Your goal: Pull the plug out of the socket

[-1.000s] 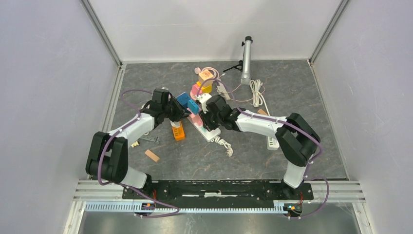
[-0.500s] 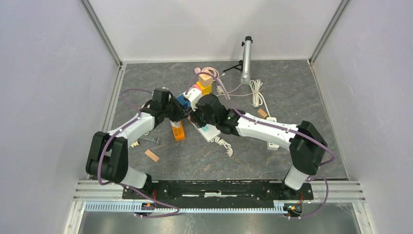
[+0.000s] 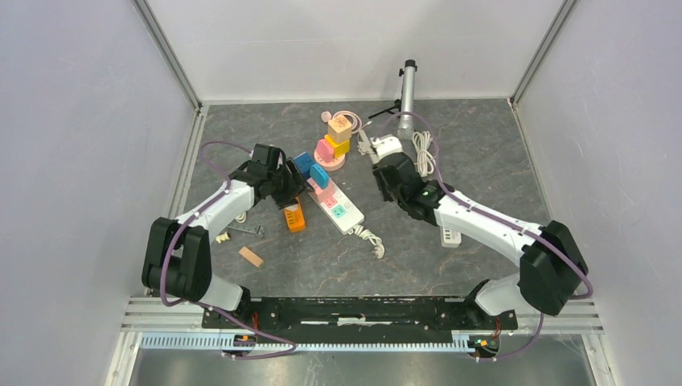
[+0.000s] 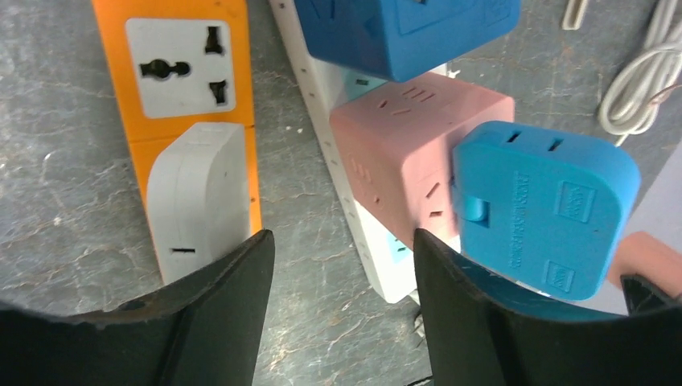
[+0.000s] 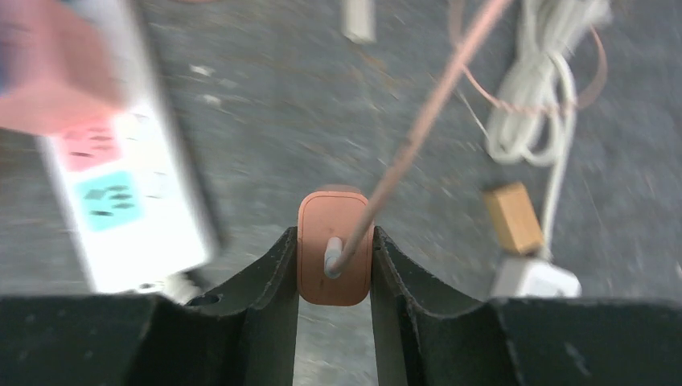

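Right gripper clamped on pink plug, cable running off far-right. Plug out of white strip, held well apart to its right. Left gripper wide open, empty, at strip's left edge; orange strip left, pink adapter right.

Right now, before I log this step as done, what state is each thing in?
plug: unplugged, cord attached
right gripper: shut on the plug
left gripper: open, empty
white power strip: lying flat, pink adapter plugged in
orange power strip: white adapter plugged in
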Robot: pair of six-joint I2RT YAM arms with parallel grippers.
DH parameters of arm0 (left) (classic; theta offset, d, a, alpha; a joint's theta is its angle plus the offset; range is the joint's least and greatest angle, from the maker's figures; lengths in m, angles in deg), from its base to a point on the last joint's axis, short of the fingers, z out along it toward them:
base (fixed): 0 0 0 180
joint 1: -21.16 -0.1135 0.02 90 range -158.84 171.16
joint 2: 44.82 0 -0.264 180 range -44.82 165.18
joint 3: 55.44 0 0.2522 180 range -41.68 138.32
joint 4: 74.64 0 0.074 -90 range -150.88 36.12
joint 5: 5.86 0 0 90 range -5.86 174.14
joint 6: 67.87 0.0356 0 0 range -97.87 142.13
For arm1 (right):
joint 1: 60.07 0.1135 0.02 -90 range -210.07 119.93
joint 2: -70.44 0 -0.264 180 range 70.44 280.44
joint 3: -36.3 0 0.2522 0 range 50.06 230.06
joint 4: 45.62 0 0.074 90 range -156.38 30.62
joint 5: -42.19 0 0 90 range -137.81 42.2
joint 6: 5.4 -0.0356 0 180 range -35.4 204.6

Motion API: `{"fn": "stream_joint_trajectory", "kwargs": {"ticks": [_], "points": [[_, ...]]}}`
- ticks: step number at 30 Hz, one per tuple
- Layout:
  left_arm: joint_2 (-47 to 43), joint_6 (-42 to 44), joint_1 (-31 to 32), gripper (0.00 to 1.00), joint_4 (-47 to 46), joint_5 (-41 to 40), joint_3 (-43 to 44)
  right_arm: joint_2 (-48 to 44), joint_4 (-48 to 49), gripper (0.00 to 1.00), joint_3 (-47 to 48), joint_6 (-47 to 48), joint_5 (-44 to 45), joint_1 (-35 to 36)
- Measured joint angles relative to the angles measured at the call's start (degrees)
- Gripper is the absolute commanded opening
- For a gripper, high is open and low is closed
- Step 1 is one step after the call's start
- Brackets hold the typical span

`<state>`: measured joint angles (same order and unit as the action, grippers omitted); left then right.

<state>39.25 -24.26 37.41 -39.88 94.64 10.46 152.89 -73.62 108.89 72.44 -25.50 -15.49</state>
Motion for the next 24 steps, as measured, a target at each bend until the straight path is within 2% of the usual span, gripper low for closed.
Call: {"fn": "stream_joint_trajectory", "kwargs": {"ticks": [3, 5, 9, 11, 15, 17, 20, 24], "points": [[-0.28, 0.96, 0.00, 0.86, 2.38, -0.35, 0.50, -2.45, -1.81, 0.00, -4.79, -1.81, 2.80, -3.52], [-0.79, 1.49, 0.00, 0.99, 3.56, -0.57, 0.76, -3.72, -3.08, 0.00, -7.52, -2.56, 4.46, -5.05], [-2.54, 2.10, 0.00, 1.00, 4.94, -0.46, 1.88, -4.70, -4.26, 0.01, -10.29, -3.21, 5.18, -4.94], [-3.32, 2.51, 0.00, 1.00, 4.90, -0.04, 2.43, -4.70, -4.26, 0.10, -10.56, -3.45, 4.85, -4.94], [-5.46, 3.10, 0.00, 1.00, 4.87, 0.61, 3.45, -4.70, -3.96, 0.49, -11.10, -3.80, 4.15, -4.94], [-6.14, 3.32, 0.00, 1.00, 5.03, 0.63, 4.26, -4.70, -3.82, 0.59, -11.58, -4.31, 3.67, -4.94], [-6.95, 3.48, 0.00, 1.00, 5.16, 0.63, 5.03, -4.76, -3.80, 0.68, -12.02, -4.46, 3.15, -4.94], [-7.76, 3.56, 0.00, 1.00, 6.51, 0.61, 5.84, -6.16, -3.82, 0.74, -12.35, -4.28, 1.97, -4.94]]}}
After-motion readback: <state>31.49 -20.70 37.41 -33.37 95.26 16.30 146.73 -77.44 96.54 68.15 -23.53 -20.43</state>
